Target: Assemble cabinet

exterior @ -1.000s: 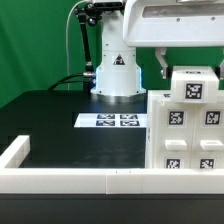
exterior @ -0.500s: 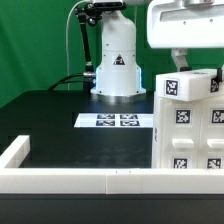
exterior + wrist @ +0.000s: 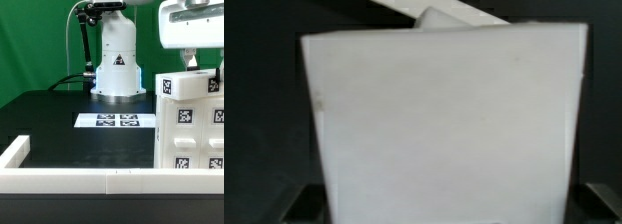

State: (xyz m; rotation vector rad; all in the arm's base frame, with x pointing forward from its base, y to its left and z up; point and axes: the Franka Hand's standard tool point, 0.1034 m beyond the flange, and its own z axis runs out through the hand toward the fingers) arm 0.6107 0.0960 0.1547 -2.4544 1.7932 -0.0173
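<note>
The cabinet (image 3: 186,125) is a large white box with several black-and-white tags, standing at the exterior view's right and cut off by the frame edge. My gripper (image 3: 204,66) grips and turns its top piece, one dark finger (image 3: 190,62) showing against the upper edge. In the wrist view the cabinet's plain white face (image 3: 438,110) fills the frame, with the gripper (image 3: 441,208) straddling it and dark fingers (image 3: 295,205) at both sides. The gripper is shut on the cabinet.
The marker board (image 3: 118,121) lies flat on the black table in front of the robot base (image 3: 117,72). A low white rail (image 3: 70,180) edges the table's front and left. A white strip (image 3: 411,10) shows beyond the cabinet in the wrist view.
The gripper and the cabinet have moved together toward the exterior view's right; more of the cabinet is now cut off by the frame edge.
</note>
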